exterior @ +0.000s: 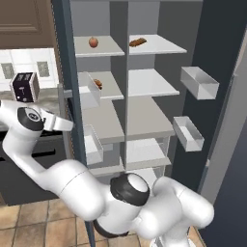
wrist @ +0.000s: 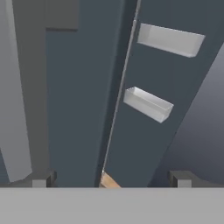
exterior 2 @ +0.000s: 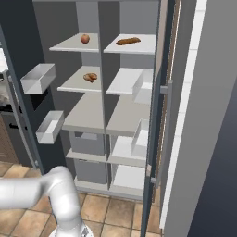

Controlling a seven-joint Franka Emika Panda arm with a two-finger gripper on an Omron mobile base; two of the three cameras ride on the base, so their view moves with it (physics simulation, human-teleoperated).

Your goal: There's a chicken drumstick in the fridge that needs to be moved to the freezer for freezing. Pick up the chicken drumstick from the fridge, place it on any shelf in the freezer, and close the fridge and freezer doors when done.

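Drumstick (exterior: 98,84) on the second shelf (exterior: 103,87) down, left column, below the apple (exterior: 93,42). Claw (wrist: 111,178) spread, empty, well away, facing a door (wrist: 144,144).

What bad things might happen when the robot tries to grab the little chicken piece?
1. The chicken drumstick is tiny and glossy, so it might slip out of the open claw.
2. A clear door bin juts out right beside that shelf in the left base view, so the arm might bump it reaching in.
3. The longer brown food and the apple sit on the shelves above, so the robot might grab the wrong one.
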